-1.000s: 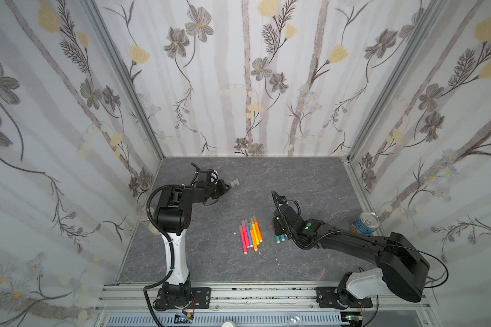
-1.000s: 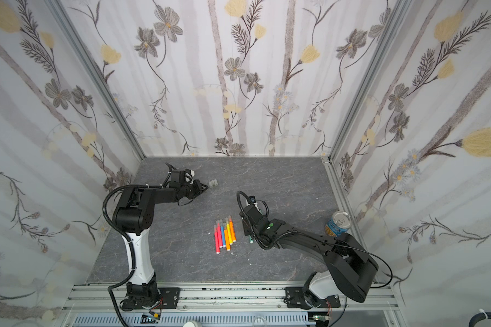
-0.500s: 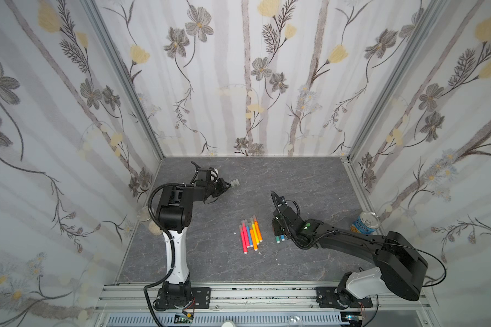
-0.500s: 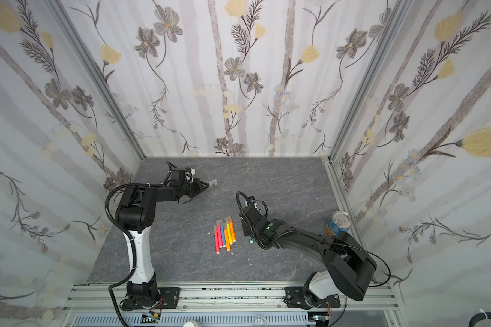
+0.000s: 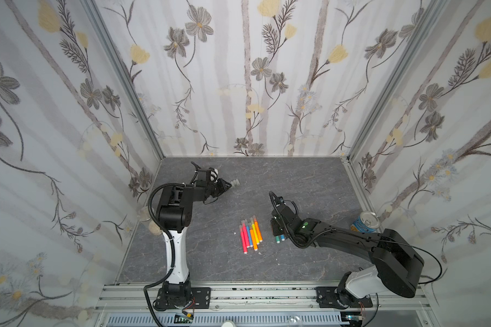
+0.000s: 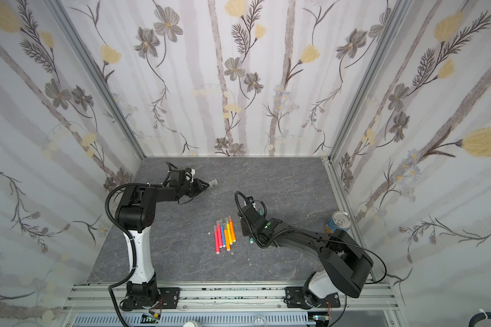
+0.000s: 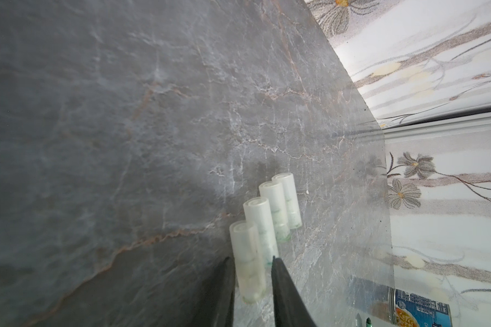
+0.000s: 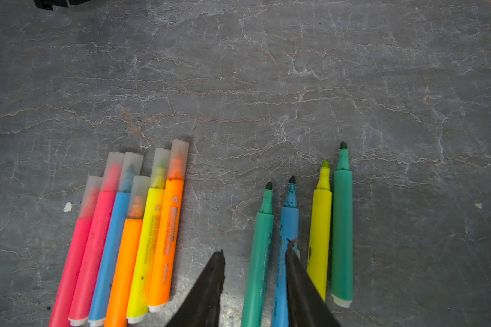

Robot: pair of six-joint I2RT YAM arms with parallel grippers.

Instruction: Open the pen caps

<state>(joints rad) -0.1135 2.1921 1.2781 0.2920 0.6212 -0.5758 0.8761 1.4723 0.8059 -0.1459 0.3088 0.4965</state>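
Where left end effector (image 7: 250,257) sits ajar astride cap (image 7: 247,266), right end effector (image 8: 255,246) ajar.

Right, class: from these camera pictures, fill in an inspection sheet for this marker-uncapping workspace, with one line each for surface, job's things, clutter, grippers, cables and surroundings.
Surface: dark grey marbled tabletop, nothing spilled.
Job's things: six capped bright markers in a row; four uncapped markers alongside; four loose translucent plastic caps lying side by side.
Clutter: blue-labelled tin can upright at the right edge; small white fleck beside the capped row.
Grippers: left gripper slightly parted around the nearest cap; right gripper open over the uncapped markers.
Cables: black corrugated cables loop along both arms.
Surroundings: floral wallpapered walls on three sides; metal rail in front.
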